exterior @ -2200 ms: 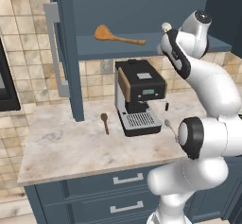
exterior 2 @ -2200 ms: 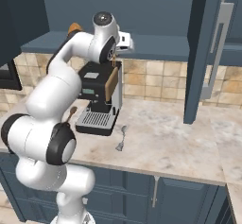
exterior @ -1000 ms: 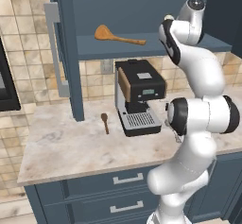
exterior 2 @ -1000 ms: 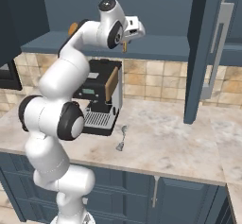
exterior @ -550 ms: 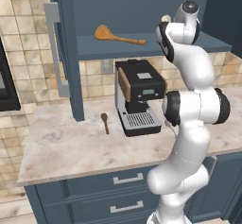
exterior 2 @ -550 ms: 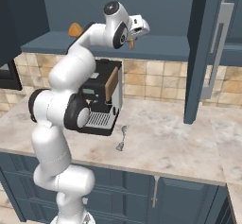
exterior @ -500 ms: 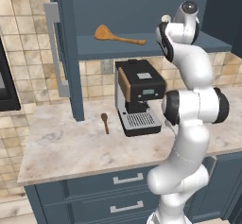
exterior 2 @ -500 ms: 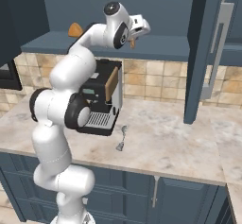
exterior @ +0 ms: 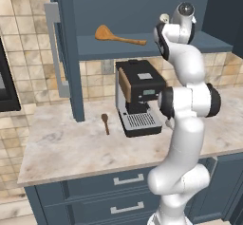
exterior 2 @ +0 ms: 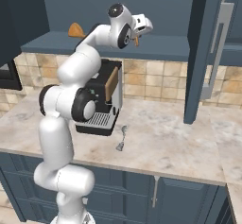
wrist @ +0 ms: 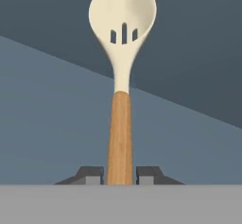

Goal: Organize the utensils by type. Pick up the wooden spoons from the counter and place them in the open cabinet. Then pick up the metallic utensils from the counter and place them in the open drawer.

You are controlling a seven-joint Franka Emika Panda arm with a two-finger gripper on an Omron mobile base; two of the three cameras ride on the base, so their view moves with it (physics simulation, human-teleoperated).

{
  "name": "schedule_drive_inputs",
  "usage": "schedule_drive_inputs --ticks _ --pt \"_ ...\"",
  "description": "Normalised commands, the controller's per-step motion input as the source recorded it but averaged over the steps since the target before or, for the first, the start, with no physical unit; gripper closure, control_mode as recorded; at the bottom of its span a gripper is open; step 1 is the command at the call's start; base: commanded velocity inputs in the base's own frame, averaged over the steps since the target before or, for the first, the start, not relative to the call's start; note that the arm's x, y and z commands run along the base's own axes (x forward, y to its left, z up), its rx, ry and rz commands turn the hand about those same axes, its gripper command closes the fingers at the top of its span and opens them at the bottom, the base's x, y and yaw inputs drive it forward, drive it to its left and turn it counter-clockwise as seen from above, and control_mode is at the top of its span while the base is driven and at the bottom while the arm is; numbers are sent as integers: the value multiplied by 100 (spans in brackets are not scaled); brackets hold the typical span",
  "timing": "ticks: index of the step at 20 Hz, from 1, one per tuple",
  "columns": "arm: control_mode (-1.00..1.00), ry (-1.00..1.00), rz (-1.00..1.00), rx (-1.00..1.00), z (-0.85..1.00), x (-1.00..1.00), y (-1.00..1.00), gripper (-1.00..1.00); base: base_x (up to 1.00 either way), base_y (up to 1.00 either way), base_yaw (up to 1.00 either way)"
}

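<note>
Two rear flanks, one claw-mounted close-up

beige square-tiled wall [exterior: 28,53] behind a pale marble countertop [exterior: 71,148]; dark blue-grey base drawer fronts with short silver handles [exterior: 129,179] below; black-and-silver coffee machine [exterior: 139,98] against the wall

Cream-bowled spoon [wrist: 123,43], orange-tan spoon [exterior: 114,35], blue-grey cabinet [exterior: 137,10]

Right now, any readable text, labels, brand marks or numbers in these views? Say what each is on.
No readable text anywhere.
Coffee machine: a small panel on its front, too small and blurred to read; no brand mark shows.
Cream-bowled spoon in the tool: plain, with three slots, no marking.
Orange wooden spoon on the cabinet shelf: no marking.
Cabinet door, drawer fronts, tiles: bare.
</note>
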Motion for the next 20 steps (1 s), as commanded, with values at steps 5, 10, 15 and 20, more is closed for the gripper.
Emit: schedule_drive_inputs --ticks 5,10,15,20 --pt "-100 0 0 0 0 22 0 -100 0 0 0" --pt "-100 0 0 0 0 12 0 -100 0 0 0" --pt "-100 0 0 0 0 3 0 -100 0 0 0" --pt "-100 0 1 0 -1 -4 -13 -100 0 0 0"
